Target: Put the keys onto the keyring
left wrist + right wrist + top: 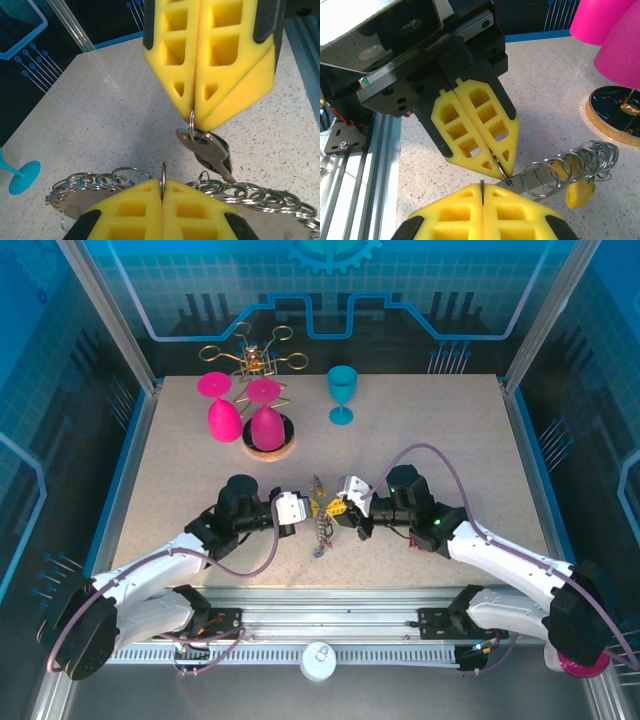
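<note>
The counter [450,440] is showing a matt, beige, finely speckled surface; the keyring [100,181] is stretching across it as a thin greyish strip fringed with shiny silver split rings, round and overlapping like a loose coil, and whether it is resting on the counter or hanging just above it I cannot tell; a yellow-headed key [580,192] with a smooth rounded plastic head is dangling beneath those rings; the left gripper [162,186] and the right gripper [193,122] are facing each other tip to tip, both wearing yellow wedge-shaped pads moulded with square and triangular pockets and backed by black housing; the left jaws are pressing fully together with no gap, clenching one thin wire ring that is standing edge-on out of their seam, in the middle of the keyring's row of rings; the right jaws are likewise clamping tight, grasping the black-headed key [212,152] by its small split ring, so the flat silver blade and glossy dark head are hanging just below their tip; the keyring is running directly under and between the two pairs of jaws, its rings fanning out to either side; glossy pink goblets [615,45] are standing well behind, near a teal goblet [342,395]
</note>
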